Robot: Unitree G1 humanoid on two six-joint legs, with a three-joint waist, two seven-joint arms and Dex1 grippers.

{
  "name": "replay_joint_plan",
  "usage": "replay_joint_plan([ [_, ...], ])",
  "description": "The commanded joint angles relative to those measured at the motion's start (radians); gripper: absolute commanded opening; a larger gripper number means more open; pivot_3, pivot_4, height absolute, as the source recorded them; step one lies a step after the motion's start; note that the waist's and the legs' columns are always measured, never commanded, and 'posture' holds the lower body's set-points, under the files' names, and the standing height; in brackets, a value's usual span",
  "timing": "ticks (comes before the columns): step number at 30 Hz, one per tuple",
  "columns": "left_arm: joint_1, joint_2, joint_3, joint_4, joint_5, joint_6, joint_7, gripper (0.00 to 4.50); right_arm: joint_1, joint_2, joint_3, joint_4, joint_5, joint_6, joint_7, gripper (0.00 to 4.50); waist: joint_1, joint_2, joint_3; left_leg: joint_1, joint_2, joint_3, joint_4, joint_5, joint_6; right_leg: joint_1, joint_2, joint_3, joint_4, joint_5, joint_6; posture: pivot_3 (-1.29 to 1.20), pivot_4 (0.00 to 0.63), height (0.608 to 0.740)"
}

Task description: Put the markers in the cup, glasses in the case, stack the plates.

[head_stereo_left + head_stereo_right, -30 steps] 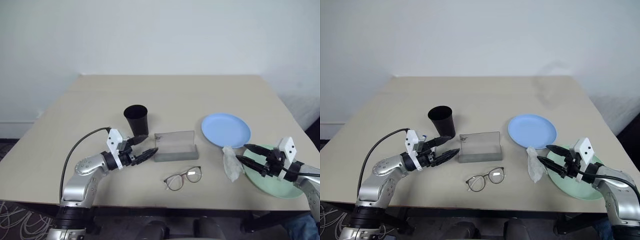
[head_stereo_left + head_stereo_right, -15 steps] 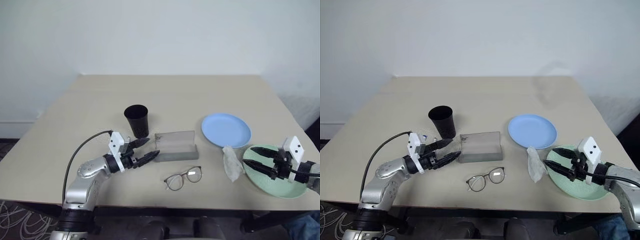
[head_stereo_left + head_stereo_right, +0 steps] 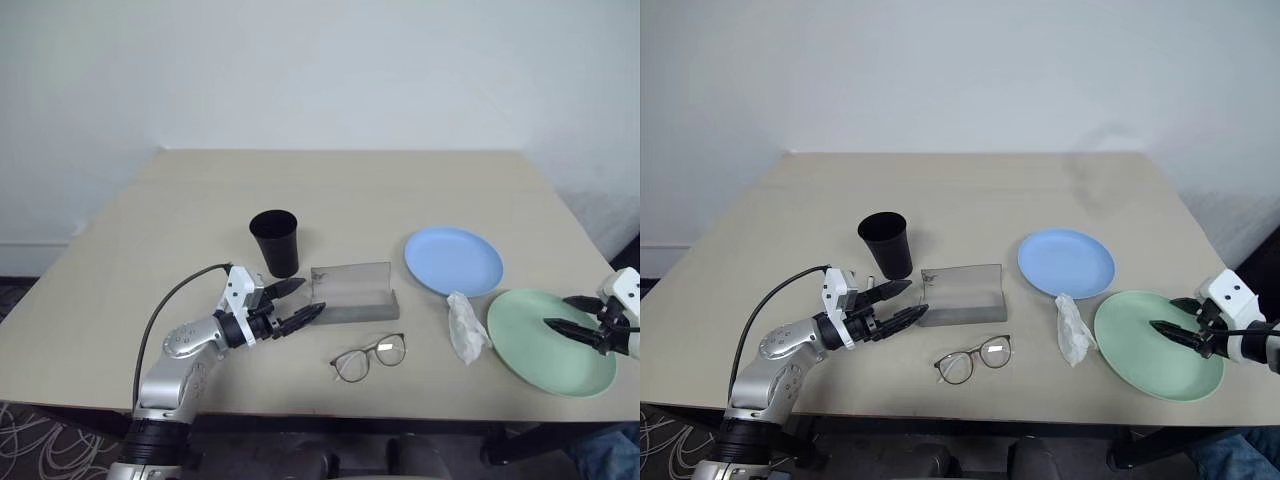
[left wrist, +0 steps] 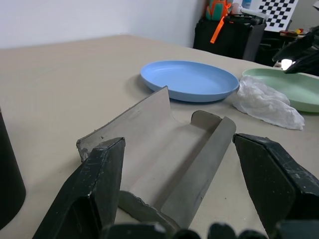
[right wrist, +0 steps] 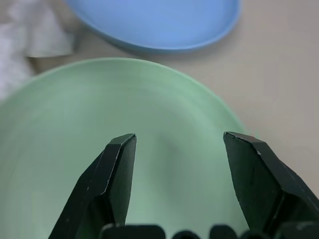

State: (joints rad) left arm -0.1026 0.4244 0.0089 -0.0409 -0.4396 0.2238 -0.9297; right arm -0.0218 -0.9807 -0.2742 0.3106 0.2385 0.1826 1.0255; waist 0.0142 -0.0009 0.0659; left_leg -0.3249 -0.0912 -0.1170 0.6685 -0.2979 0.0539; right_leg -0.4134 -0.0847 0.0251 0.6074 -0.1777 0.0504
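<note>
I have swung my right tool (image 3: 1173, 329), fingers spread wide and empty, outward to the far rim of the round mint-green plate (image 3: 1140, 345) on the desk (light-blue plate (image 3: 1066, 262) just beyond), so stacking looks next.

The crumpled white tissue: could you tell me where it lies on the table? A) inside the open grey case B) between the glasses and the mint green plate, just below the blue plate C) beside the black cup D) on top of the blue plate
B: the tissue lies on the bare table, left of the mint green plate and right of the glasses, near the blue plate.
</note>
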Motion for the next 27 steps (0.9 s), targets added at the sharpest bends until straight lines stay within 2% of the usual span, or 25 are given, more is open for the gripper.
replay_joint_plan([
  [1,-0.016,-0.004,-0.001,-0.022,0.002,-0.022,0.002,3.64,-0.062,-0.028,-0.006,0.110,-0.046,-0.039,-0.044,3.03,0.001,0.000,0.000,0.000,0.000,0.000,0.000,0.000,0.000,0.000,0.000,0.000,0.000,0.000,0.000,0.00,0.000,0.740],
  [8,-0.025,-0.004,-0.002,-0.011,0.004,-0.024,-0.004,3.64,-0.138,-0.042,0.000,0.305,-0.057,-0.010,-0.036,3.03,0.000,0.002,-0.001,0.000,-0.001,0.000,0.000,-0.001,0.001,0.000,0.000,0.000,0.000,0.000,0.000,0.00,0.000,0.740],
  [11,-0.033,-0.002,-0.006,-0.014,0.000,-0.019,-0.013,3.64,-0.172,-0.045,-0.002,0.346,-0.038,0.057,-0.020,3.03,-0.001,0.002,-0.001,0.000,-0.001,0.000,0.000,-0.001,0.002,0.000,0.000,0.001,0.000,0.000,0.000,0.00,0.000,0.740],
  [16,-0.043,0.000,-0.012,-0.025,-0.010,-0.006,-0.029,3.64,-0.204,-0.043,-0.003,0.351,-0.019,0.152,0.005,3.03,-0.001,0.003,-0.001,0.001,-0.001,0.001,0.000,-0.001,0.002,0.002,0.000,0.001,0.000,0.000,0.000,0.00,0.000,0.740],
  [24,-0.040,-0.006,-0.024,-0.030,-0.006,-0.004,-0.029,3.64,-0.208,-0.037,0.012,0.356,-0.035,0.193,0.019,3.03,-0.001,0.003,-0.001,0.001,-0.001,0.001,0.001,-0.001,0.002,0.002,0.000,0.001,0.000,0.000,0.000,0.00,0.000,0.740],
  [27,-0.041,-0.006,-0.029,-0.032,-0.008,-0.001,-0.034,3.68,-0.216,-0.035,0.016,0.367,-0.037,0.199,0.018,2.13,-0.001,0.003,-0.001,0.001,-0.001,0.001,0.001,-0.001,0.002,0.002,0.000,0.001,0.000,0.000,0.001,0.00,0.000,0.740],
])
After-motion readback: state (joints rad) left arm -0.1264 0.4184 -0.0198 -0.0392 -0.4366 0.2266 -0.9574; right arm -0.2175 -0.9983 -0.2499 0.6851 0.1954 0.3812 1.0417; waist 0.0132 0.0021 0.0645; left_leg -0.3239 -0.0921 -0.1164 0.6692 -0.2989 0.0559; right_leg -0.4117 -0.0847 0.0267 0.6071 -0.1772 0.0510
